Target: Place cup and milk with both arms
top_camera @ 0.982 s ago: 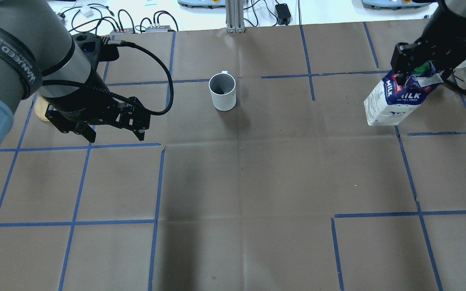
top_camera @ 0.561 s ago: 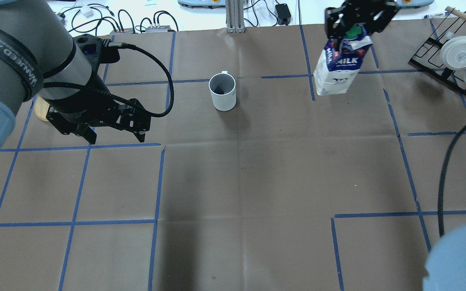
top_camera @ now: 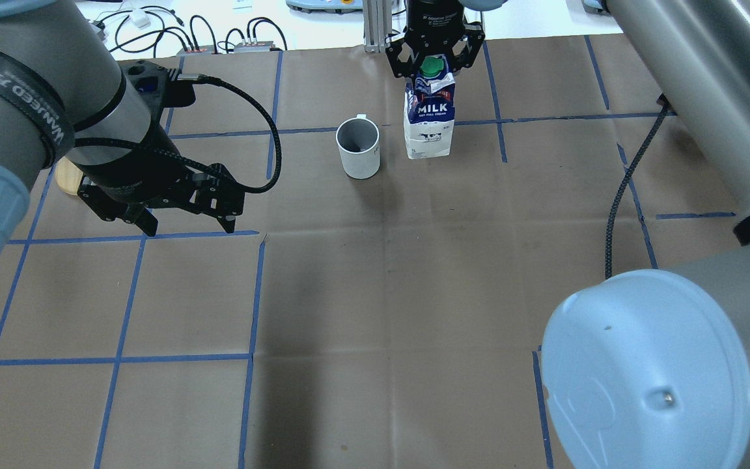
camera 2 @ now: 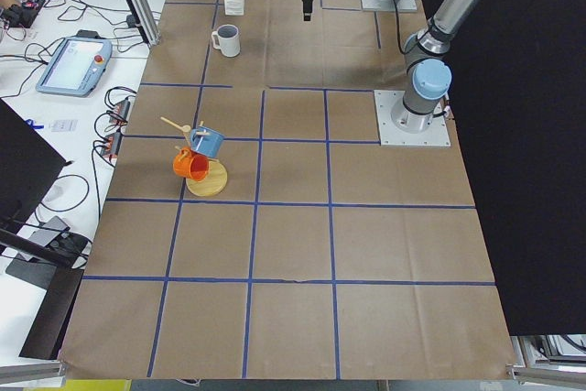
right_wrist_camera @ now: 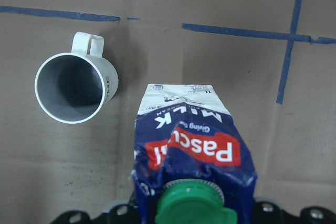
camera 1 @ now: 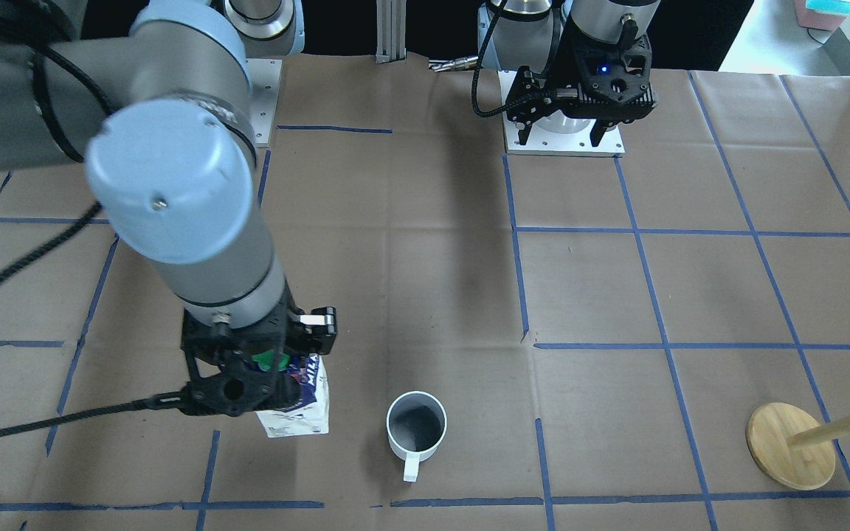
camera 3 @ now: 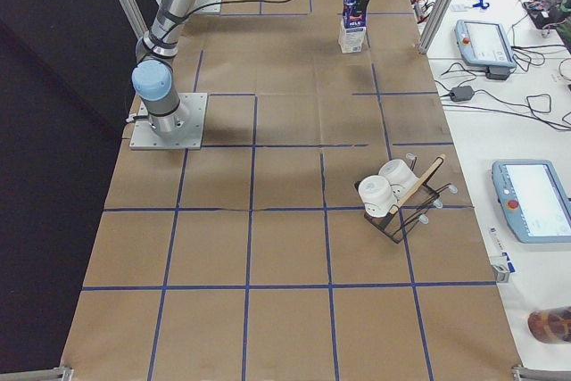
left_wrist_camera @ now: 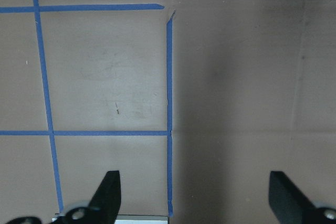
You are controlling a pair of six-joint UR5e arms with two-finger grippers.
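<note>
The white cup [top_camera: 357, 148] stands upright on the brown paper at the far middle, also in the front view [camera 1: 416, 426] and the right wrist view [right_wrist_camera: 71, 87]. The milk [top_camera: 428, 117] is upright just right of it, a small gap between them. Its base is clear of the paper. My right gripper [top_camera: 433, 68] is shut on the carton's gable top by the green cap [right_wrist_camera: 191, 203]. My left gripper [top_camera: 189, 225] is open and empty, above bare paper left of the cup, fingers [left_wrist_camera: 107, 192] wide apart.
A wooden mug tree [camera 2: 201, 157] with an orange and a blue mug stands at the table's left end. A black rack with white cups [camera 3: 393, 198] stands at the right end. An aluminium post [top_camera: 375, 26] rises behind the milk. Blue tape lines grid the paper.
My right arm has carried the milk from the far right leftwards and brought it upright beside the cup. My left gripper has barely moved.
</note>
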